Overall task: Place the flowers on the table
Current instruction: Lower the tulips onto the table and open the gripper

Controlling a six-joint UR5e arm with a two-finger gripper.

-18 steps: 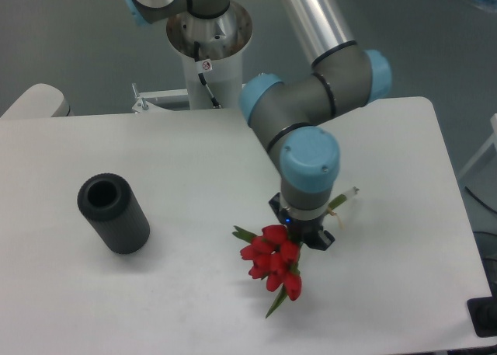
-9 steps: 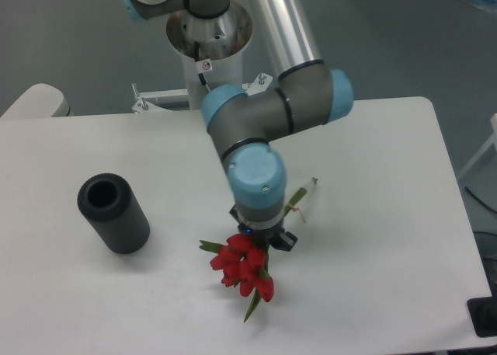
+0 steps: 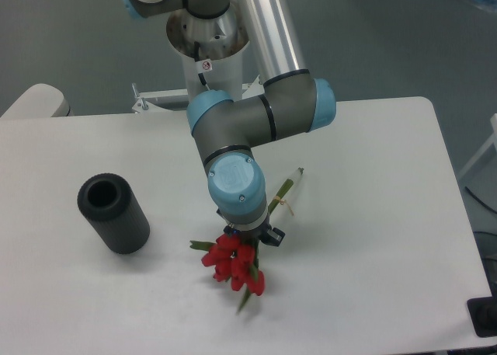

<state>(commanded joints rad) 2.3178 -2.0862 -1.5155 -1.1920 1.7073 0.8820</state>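
Note:
The flowers are a bunch of red buds with green stems pointing up and to the right. They hang at a slant just over the white table, at its front middle. My gripper is right above them, under the blue wrist joint, shut on the stems just behind the buds. Its fingers are mostly hidden by the wrist. I cannot tell whether the buds touch the tabletop.
A black hollow cylinder stands upright on the table to the left, a hand's width from the flowers. The robot base stands at the back edge. A dark object sits at the front right corner.
The arm has carried the flowers leftward across the table, from the right-centre toward the middle. The grip on the stems is unchanged.

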